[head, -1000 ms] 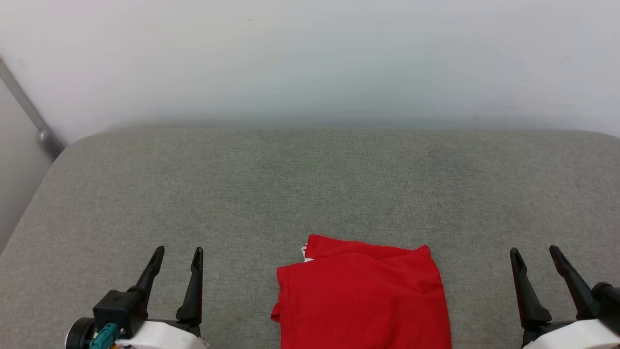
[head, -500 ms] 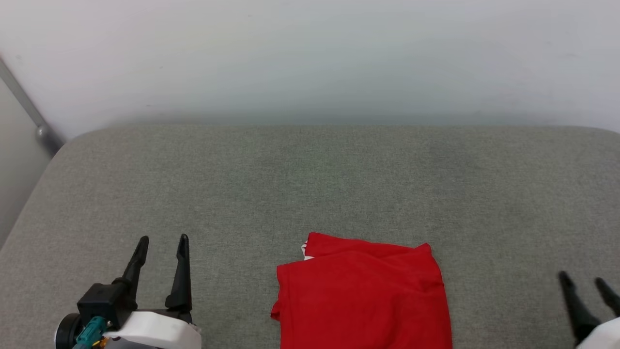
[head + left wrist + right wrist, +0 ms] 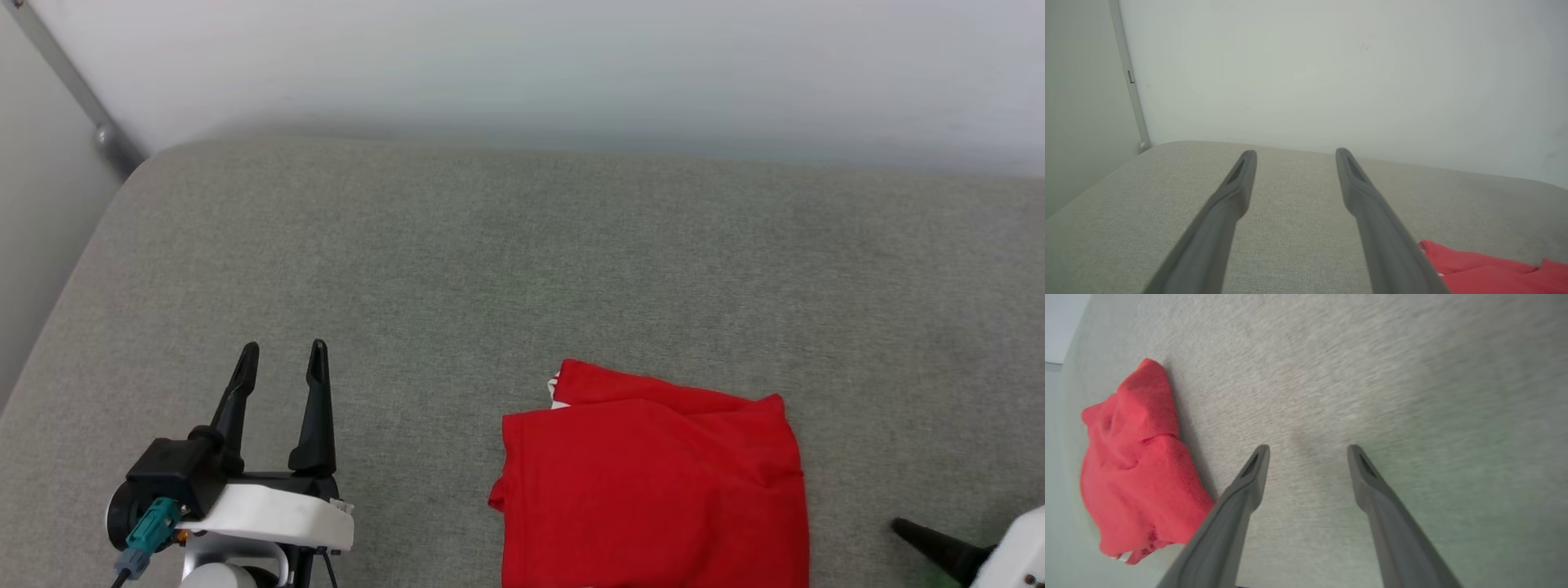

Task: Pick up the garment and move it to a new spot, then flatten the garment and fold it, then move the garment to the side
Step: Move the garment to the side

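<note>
The garment (image 3: 653,482) lies folded into a compact red rectangle on the grey cushion, low and right of centre in the head view, with a sliver of white at its far left corner. My left gripper (image 3: 283,347) stands open over bare cushion to its left, well apart from it. In the left wrist view the left gripper (image 3: 1295,152) holds nothing, and the garment (image 3: 1486,269) shows at the lower right. One finger (image 3: 931,543) of the right gripper pokes in at the bottom right corner. My right gripper (image 3: 1308,448) is open and empty, with the garment (image 3: 1135,465) off to its left.
The grey padded surface (image 3: 522,269) runs up to a white wall (image 3: 571,65) at the back. Its rounded left edge (image 3: 65,294) drops away, and a metal pole (image 3: 73,82) slants at the top left. Bare cushion lies on both sides of the garment.
The head camera has shifted, so the whole scene sits further right and higher. The right gripper has come down close to the cushion and turned, at the lower right corner. Both grippers stay open; the garment lies still.
</note>
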